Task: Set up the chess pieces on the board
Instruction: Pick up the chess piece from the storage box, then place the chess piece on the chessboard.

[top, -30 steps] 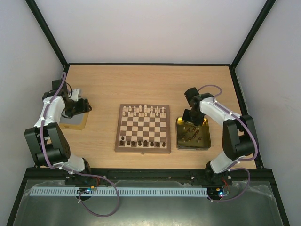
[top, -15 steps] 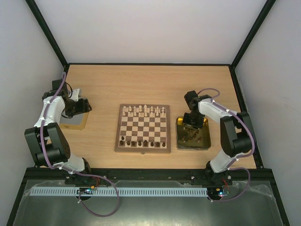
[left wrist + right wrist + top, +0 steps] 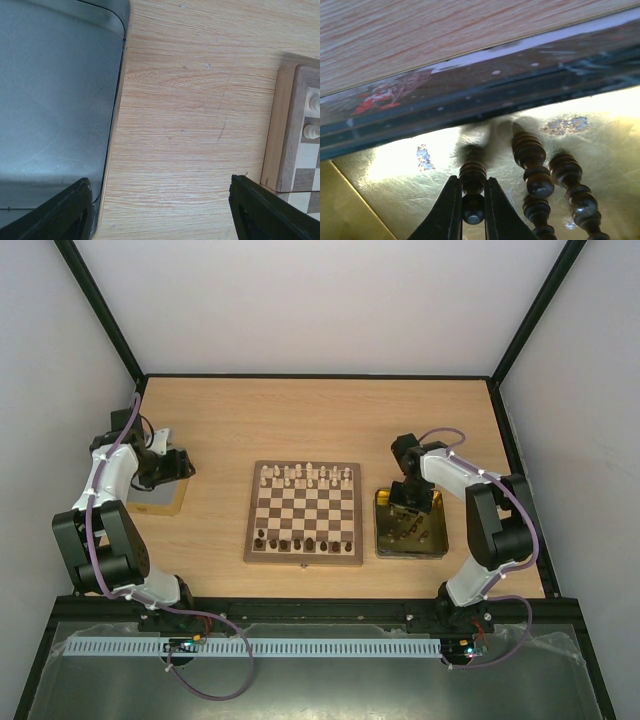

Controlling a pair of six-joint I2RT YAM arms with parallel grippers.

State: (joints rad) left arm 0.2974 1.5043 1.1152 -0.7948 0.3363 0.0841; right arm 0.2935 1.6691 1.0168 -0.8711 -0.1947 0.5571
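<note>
The board (image 3: 304, 513) lies mid-table, with pale chess pieces (image 3: 305, 476) along its far rows and dark ones (image 3: 300, 541) along its near row. More dark pieces (image 3: 530, 165) stand in the gold tray (image 3: 410, 526) to its right. My right gripper (image 3: 472, 200) is down in that tray, shut on a dark pawn (image 3: 472, 175) that still stands on the tray floor. Far left, my left gripper (image 3: 160, 210) hangs open over bare wood with nothing between its fingers; the board's corner (image 3: 295, 130) with two pale pieces shows at that view's right edge.
A grey flat tray (image 3: 160, 495) lies under the left arm at the table's left edge, also seen as a grey tray (image 3: 55, 100) in the left wrist view. Dark frame posts and white walls close in the table.
The right gripper has sunk a little lower into the gold tray and its jaws have closed on a dark pawn. The left arm has stayed still.
</note>
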